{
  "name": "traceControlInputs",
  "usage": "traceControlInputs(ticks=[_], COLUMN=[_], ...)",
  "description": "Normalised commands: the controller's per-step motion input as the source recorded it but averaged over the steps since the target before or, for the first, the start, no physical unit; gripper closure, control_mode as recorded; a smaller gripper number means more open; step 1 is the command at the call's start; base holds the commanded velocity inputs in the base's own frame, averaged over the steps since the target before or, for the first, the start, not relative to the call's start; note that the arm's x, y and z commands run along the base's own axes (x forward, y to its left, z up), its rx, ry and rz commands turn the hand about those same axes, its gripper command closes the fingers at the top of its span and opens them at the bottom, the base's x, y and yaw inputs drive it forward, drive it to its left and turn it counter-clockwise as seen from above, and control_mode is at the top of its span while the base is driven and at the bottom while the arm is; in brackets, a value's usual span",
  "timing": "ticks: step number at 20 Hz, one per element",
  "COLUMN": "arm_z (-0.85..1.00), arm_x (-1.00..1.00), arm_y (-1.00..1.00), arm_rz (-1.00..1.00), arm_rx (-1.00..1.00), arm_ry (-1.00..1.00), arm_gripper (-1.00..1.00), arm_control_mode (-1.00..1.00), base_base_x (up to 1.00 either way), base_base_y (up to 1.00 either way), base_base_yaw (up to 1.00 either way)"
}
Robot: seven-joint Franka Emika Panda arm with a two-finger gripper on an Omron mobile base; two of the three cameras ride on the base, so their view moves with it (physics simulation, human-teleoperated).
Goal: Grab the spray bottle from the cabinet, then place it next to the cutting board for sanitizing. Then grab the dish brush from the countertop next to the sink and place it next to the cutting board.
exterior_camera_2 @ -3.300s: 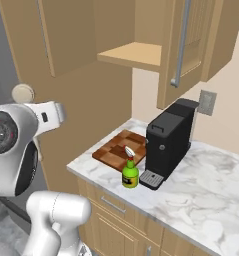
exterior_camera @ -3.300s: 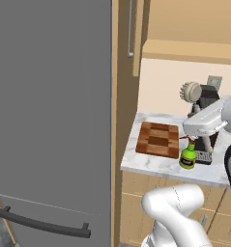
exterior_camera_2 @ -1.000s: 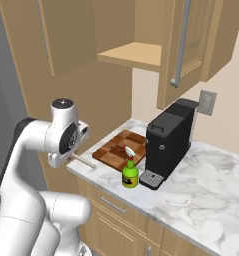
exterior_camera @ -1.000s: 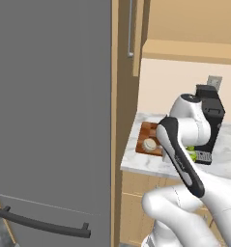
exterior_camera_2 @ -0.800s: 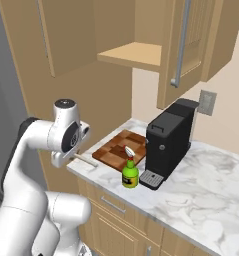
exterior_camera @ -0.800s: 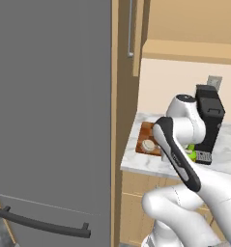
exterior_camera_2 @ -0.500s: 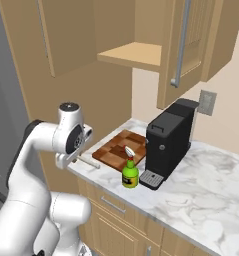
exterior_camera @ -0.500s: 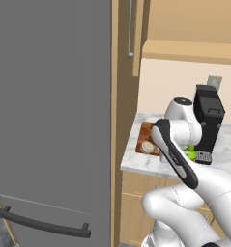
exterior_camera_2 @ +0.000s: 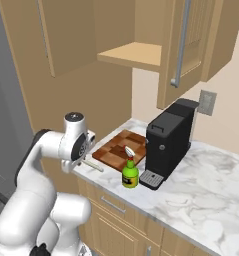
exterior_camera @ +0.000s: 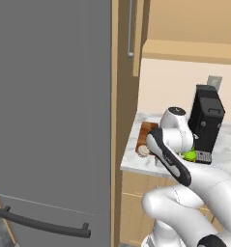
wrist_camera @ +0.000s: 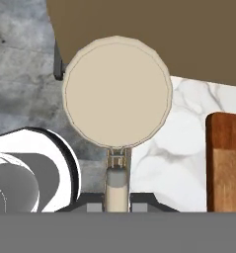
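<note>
Green spray bottle (exterior_camera_2: 130, 173) upright on marble countertop (exterior_camera_2: 211, 195), just beside checkered cutting board (exterior_camera_2: 115, 148).

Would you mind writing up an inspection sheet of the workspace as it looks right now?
Surface: white marble countertop, over light-wood drawer fronts.
Job's things: cutting board flat on the countertop; spray bottle upright near the board's front corner, beside the coffee machine; dish brush held in the gripper, its round head over the countertop's edge, left of the board in the hand view.
Clutter: black coffee machine right of the board.
Grippers: gripper shut on the brush handle.
Cables: nothing seen.
Surroundings: cabinet open, shelf bare; wall outlet; grey refrigerator to the left.
</note>
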Motion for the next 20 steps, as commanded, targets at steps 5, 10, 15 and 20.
traceControlInputs(ticks=[5,10,15,20], arm_z=[-0.36,-0.33,-0.18,-0.05], arm_x=[0.51,0.48,0.31,0.02], arm_y=[-0.07,-0.10,-0.02,0.00], arm_rz=[0.00,0.00,0.00,0.00], arm_rx=[0.00,0.00,0.00,0.00], arm_ry=[0.00,0.00,0.00,0.03], arm_gripper=[1.00,1.00,1.00,1.00], arm_control_mode=[-1.00,-1.00,-1.00,-1.00], base_base_x=[0.00,0.00,0.00,0.00], base_base_y=[0.00,0.00,0.00,0.00], base_base_yaw=[0.00,0.00,0.00,0.00])
